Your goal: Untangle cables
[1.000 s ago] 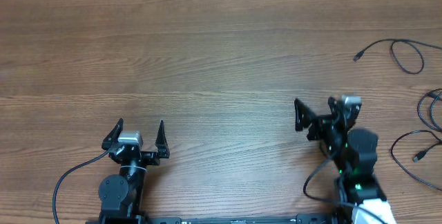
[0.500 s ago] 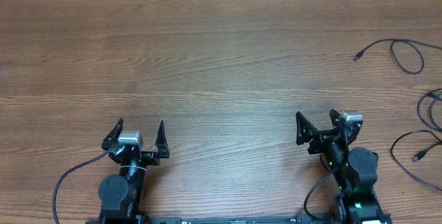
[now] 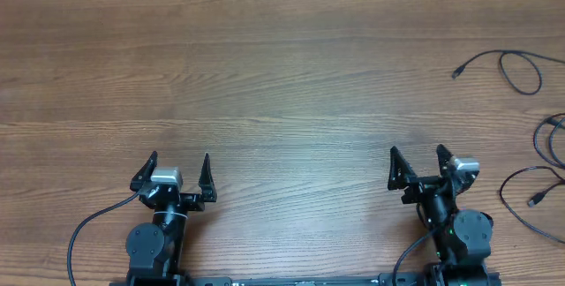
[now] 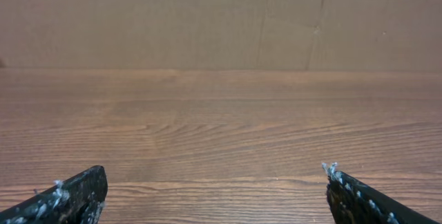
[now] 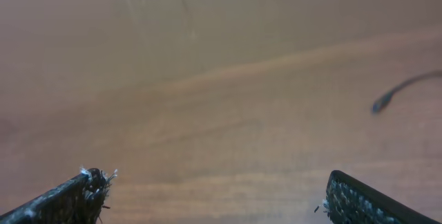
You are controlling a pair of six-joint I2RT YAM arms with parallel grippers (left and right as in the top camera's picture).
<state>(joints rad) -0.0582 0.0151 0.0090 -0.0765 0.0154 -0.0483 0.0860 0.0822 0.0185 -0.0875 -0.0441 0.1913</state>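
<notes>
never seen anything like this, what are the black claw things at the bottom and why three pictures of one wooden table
These are two robot arms at a wooden table. The overhead view looks straight down: the left gripper and the right gripper sit at the near edge, each a claw with two fingers. Both are open and hold nothing. The other two pictures come from small cameras on the wrists, so each shows its own dark fingers in the bottom corners, looking across the table. Thin black cables lie near the right edge, apart from both grippers; the job is to untangle them. The blurred right wrist view catches one cable end.
</notes>
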